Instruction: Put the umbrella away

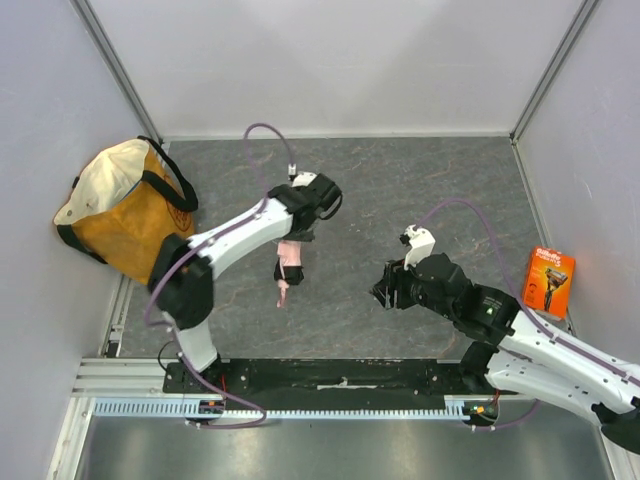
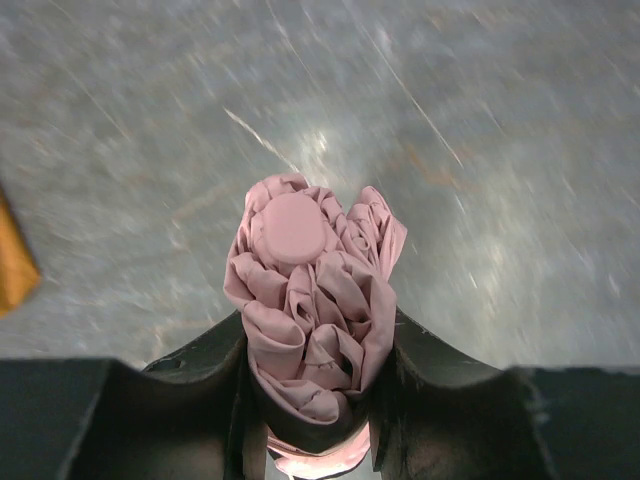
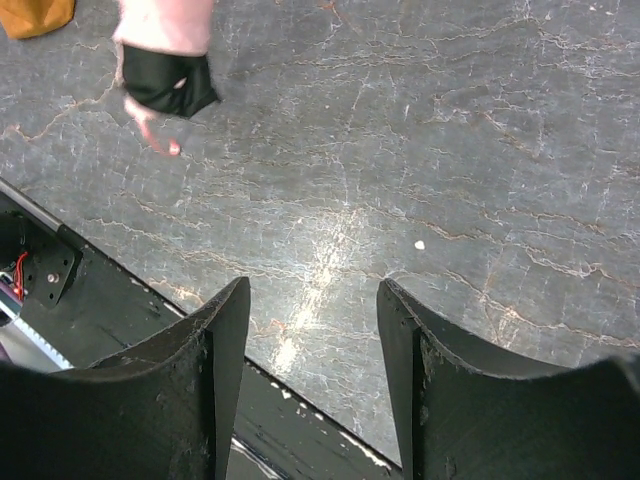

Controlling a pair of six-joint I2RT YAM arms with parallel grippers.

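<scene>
My left gripper (image 1: 297,236) is shut on the pale pink umbrella (image 1: 290,258), which it holds above the table's middle. The umbrella's black handle end (image 1: 290,273) and thin strap (image 1: 283,296) hang toward the near edge. In the left wrist view the bunched canopy and round pink tip (image 2: 292,228) stick out ahead of the left gripper (image 2: 315,350), with both fingers pressed against the folded fabric. My right gripper (image 1: 379,291) stands apart to the right, open and empty. In the right wrist view the right gripper (image 3: 313,300) hangs over bare table, and the umbrella's handle end (image 3: 165,80) shows at top left.
The orange-and-cream tote bag (image 1: 125,210) sits at the far left against the wall, its mouth facing up. An orange razor package (image 1: 548,282) lies at the right edge. The black base rail (image 1: 340,375) runs along the near edge.
</scene>
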